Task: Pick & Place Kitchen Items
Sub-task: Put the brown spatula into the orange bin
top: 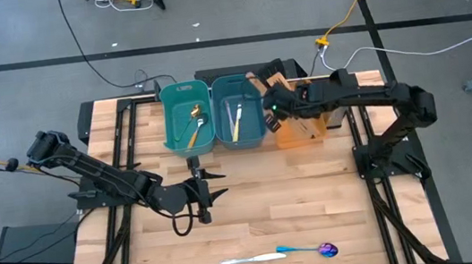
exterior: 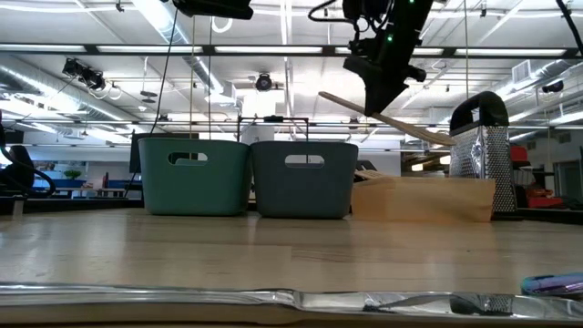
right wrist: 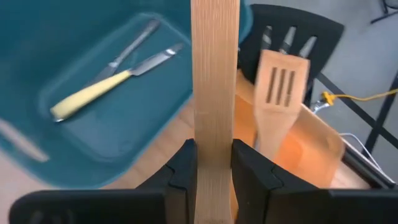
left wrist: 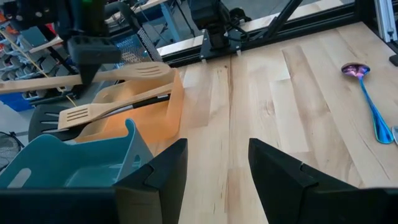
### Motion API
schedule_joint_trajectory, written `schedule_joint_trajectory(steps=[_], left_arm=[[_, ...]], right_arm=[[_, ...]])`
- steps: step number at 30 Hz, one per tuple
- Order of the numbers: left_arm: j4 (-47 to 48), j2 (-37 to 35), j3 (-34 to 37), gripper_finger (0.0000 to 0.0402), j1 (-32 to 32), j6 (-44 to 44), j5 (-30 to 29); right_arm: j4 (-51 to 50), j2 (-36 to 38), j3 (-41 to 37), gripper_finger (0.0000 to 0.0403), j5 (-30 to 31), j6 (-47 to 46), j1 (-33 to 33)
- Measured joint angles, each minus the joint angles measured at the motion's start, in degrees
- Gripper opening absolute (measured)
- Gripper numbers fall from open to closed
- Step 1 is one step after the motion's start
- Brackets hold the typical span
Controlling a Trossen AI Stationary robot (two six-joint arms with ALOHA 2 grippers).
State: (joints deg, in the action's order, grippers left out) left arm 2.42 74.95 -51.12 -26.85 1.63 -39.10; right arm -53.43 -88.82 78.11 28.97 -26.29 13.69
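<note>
My right gripper (exterior: 378, 91) hangs above the gap between the right teal bin (top: 240, 136) and the orange tray (top: 301, 135), shut on a pale wooden spatula (exterior: 401, 123). A second wooden slotted spatula (right wrist: 280, 93) and a black slotted spatula (right wrist: 292, 37) lie in the tray. The left bin (top: 173, 131) holds a gold spoon (top: 195, 126). A cream-handled knife (right wrist: 93, 93) lies in the right bin. My left gripper (top: 217, 184) stands open over the bare table, in front of the bins. A silver utensil (top: 247, 259) and a blue-handled purple spoon (top: 309, 249) lie near the front edge. My right gripper pinches the wooden spatula's flat handle (right wrist: 214, 134) between its two fingers, about midway along its length. The fingers slant down from above and lie across the handle. The spatula is lifted clear of tray and bins, slightly tilted, with its slotted blade (left wrist: 149, 70) toward the tray side.
A metal grater (exterior: 483, 146) stands behind the tray at the table's right. Dark frame rails run along both table sides. Open wood surface lies between the bins and the two utensils at the front.
</note>
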Motion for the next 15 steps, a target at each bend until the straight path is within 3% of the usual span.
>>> schedule_joint_trajectory(steps=[6, 15], left_arm=[[0.0, 0.0, 0.0, 0.0177, 0.0, -0.1, 0.0], [0.0, 0.0, 0.0, 0.0177, 0.0, -1.1, 0.0]], right_arm=[[3.4, 0.0, -1.2, 0.0081, -3.2, 3.2, 4.7], [13.5, 1.3, -9.7, 0.0081, -9.9, 6.4, 12.4]])
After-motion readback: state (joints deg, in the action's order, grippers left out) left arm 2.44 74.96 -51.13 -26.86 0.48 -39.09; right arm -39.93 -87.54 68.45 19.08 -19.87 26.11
